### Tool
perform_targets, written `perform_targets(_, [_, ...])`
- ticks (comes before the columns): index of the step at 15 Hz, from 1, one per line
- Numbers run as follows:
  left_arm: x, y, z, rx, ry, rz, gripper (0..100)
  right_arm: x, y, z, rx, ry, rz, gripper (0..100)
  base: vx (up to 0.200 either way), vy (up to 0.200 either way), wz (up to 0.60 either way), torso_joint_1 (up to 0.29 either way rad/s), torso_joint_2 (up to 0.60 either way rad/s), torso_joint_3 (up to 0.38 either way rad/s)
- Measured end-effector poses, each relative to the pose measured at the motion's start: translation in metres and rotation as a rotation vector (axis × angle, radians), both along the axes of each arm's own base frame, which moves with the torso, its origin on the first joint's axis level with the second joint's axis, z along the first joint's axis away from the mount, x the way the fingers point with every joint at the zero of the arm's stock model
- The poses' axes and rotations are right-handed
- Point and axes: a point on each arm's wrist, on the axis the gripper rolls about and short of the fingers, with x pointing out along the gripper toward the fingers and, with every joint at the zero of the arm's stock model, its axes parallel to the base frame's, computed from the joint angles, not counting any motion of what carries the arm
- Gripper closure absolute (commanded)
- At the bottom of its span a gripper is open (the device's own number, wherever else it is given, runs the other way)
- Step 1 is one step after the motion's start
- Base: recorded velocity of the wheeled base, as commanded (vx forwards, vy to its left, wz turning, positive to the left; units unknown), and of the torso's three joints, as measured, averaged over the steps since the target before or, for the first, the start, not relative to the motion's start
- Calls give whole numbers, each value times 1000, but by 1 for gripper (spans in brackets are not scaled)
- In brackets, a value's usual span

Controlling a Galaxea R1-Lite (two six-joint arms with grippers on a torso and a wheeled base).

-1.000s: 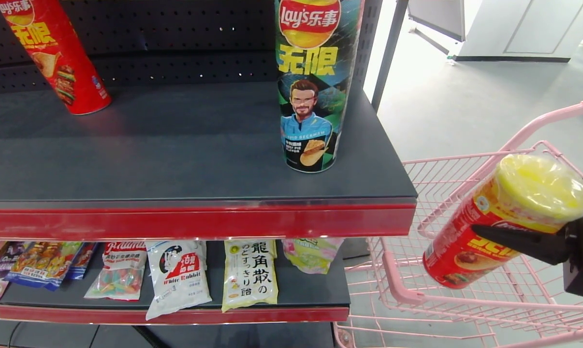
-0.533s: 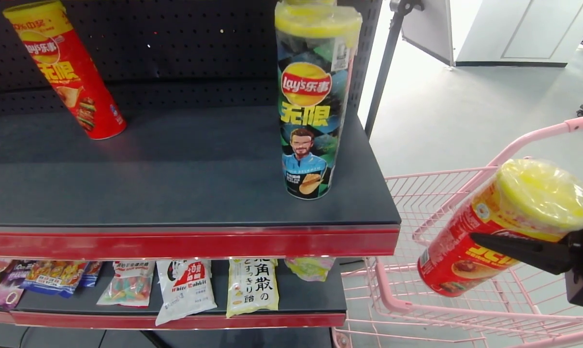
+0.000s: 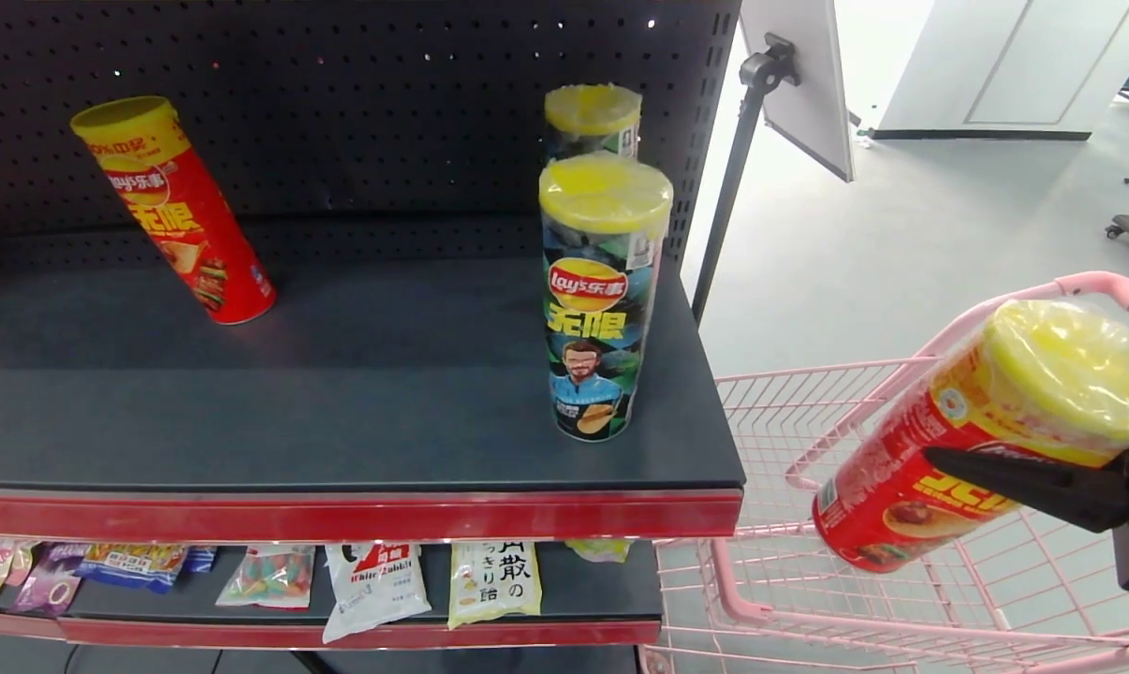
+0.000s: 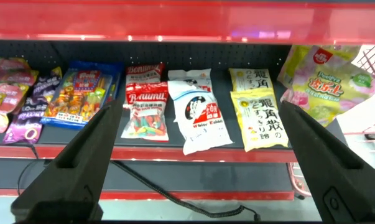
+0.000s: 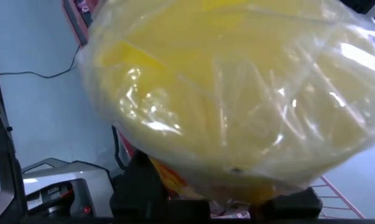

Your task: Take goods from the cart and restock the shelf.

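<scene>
Right claw [image 3: 972,454] clamps a glossy red cylindrical chip can [image 3: 878,487].

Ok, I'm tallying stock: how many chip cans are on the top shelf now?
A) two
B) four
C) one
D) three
D: the red can at the left, the front dark can near the right edge, the rear dark can behind it; the held can sits in the right hand.

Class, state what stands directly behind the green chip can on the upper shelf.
Another yellow-lidded can stands behind the green chip can. Only its lid and top edge show; its body is covered.
</scene>
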Motion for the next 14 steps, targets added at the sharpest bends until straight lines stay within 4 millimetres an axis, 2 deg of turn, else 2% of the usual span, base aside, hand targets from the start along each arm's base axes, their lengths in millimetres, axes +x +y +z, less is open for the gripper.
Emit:
perform_targets(5, [0, 0, 0, 0, 1, 0, 0, -9, 1, 4, 19, -12, 42, 100, 0, 0, 0, 11, -22, -12])
perform_targets(10, [0, 0, 0, -1, 1, 0, 0, -32, 20, 6, 67, 31, 166, 100, 0, 0, 0, 0, 0, 0])
perform_targets(14, [0, 0, 0, 0, 1, 0, 0, -47, 34, 13, 82, 25, 196, 100, 0, 0, 0, 0, 0, 0])
